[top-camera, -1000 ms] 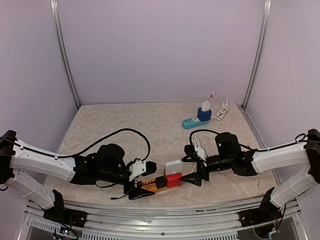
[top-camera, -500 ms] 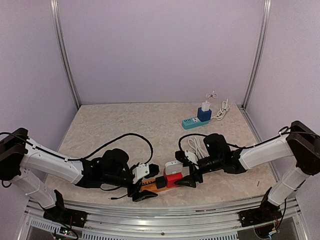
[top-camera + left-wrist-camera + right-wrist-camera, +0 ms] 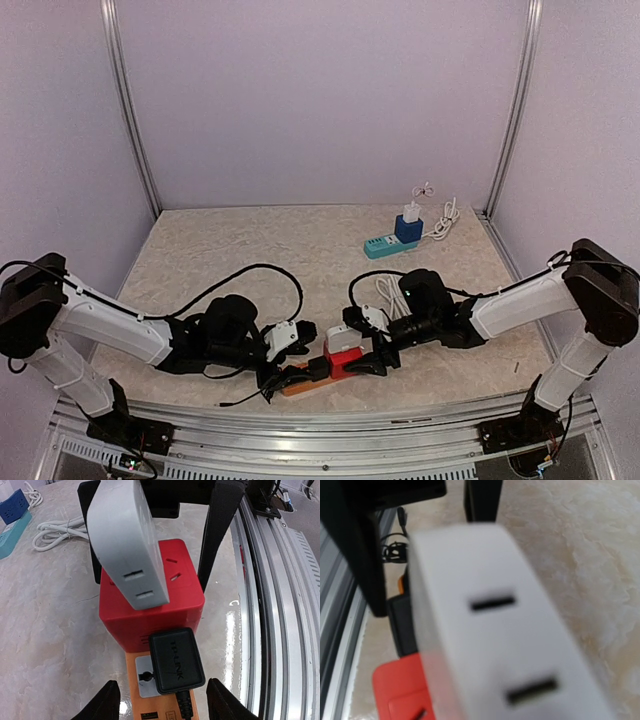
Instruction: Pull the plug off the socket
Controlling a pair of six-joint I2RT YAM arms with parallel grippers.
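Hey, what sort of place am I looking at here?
Likely a robotics lab test cell: plain walls framed by aluminium posts enclose a marble-look table, and an orange power strip and a teal power strip lie on it.

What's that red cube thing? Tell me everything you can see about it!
The red cube is a shiny plastic socket block with slot holes in its top face. It sits on one end of an orange power strip, on the stone-look table. A white adapter sits on top of it, and a black plug is beside it on the strip. The right gripper's black fingers stand on either side; whether they squeeze it is unclear.
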